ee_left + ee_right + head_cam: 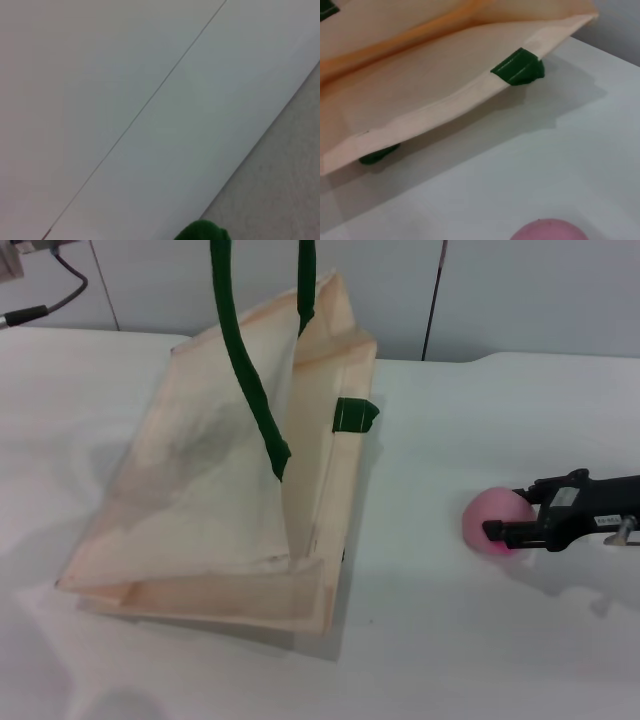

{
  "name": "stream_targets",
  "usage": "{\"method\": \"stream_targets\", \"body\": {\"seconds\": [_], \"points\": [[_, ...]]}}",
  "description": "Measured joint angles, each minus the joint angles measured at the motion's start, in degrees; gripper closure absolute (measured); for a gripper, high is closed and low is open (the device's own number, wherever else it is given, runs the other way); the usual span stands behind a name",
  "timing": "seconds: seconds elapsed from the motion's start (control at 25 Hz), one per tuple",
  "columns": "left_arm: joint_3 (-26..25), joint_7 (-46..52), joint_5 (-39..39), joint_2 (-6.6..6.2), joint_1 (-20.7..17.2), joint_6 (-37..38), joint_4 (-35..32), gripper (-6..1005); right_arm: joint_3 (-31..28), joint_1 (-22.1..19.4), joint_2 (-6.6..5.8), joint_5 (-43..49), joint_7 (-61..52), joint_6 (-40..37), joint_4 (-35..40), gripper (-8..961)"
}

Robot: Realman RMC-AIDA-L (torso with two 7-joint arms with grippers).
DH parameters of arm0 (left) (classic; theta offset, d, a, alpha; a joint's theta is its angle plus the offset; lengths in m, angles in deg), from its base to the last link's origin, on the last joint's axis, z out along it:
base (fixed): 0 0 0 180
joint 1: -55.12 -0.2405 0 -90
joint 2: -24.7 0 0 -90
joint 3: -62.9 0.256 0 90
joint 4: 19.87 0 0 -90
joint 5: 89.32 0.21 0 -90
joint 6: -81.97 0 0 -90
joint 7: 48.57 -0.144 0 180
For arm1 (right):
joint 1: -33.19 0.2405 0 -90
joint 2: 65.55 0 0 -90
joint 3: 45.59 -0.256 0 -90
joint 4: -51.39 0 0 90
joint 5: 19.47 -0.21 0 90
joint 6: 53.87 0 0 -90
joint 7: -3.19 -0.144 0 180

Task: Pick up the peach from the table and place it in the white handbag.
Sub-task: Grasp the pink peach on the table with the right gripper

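1. The small round pale-pink peach [492, 521] rests on the flat white table [480, 660], directly at the tips of the right hand [500, 528], whose black fingers reach in from the robot's right and lie against the fruit's near side. The fingers seem set around the peach, probably to take hold of it, but whether they are clenched on it or only alongside cannot be told.

2. In the right wrist view only the top of the peach [547, 230] shows at the picture's edge; none of that hand's own fingers appear there.

3. Beyond the right hand, well apart from the fruit and towards the robot's left, stands the large cream cloth white handbag [230, 500]. It is propped half-open, its upper panel pulled up so that the mouth gapes towards the right hand, likely so that the peach can be passed in sideways.

4. The thick dark-green rope handle [250, 370] rises taut out of the top of the head view, which suggests that the left hand, out of sight above, is lifting it; the left wrist view shows pale wall and a green scrap [202, 231], and that hand is closed, most likely on the handle.

5. The bag's inside is largely hidden by its own upper panel.
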Motion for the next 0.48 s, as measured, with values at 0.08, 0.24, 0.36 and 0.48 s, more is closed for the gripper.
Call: {"method": "stream_targets", "body": {"seconds": [0.08, 0.24, 0.36, 0.48], "points": [[0.0, 0.0, 0.0, 0.0, -0.01, -0.02, 0.0, 893, 0.02, 0.12, 0.0, -0.02, 0.34, 0.36, 0.0, 311], [0.0, 0.0, 0.0, 0.0, -0.01, -0.1, 0.0, 893, 0.03, 0.29, 0.0, -0.04, 0.39, 0.47, 0.0, 342], [0.0, 0.0, 0.01, 0.0, -0.03, -0.13, 0.0, 893, 0.03, 0.29, 0.0, -0.04, 0.7, 0.47, 0.0, 369], [0.0, 0.0, 0.01, 0.0, -0.1, -0.15, 0.0, 893, 0.03, 0.33, 0.0, -0.04, 0.92, 0.47, 0.0, 398]]}}
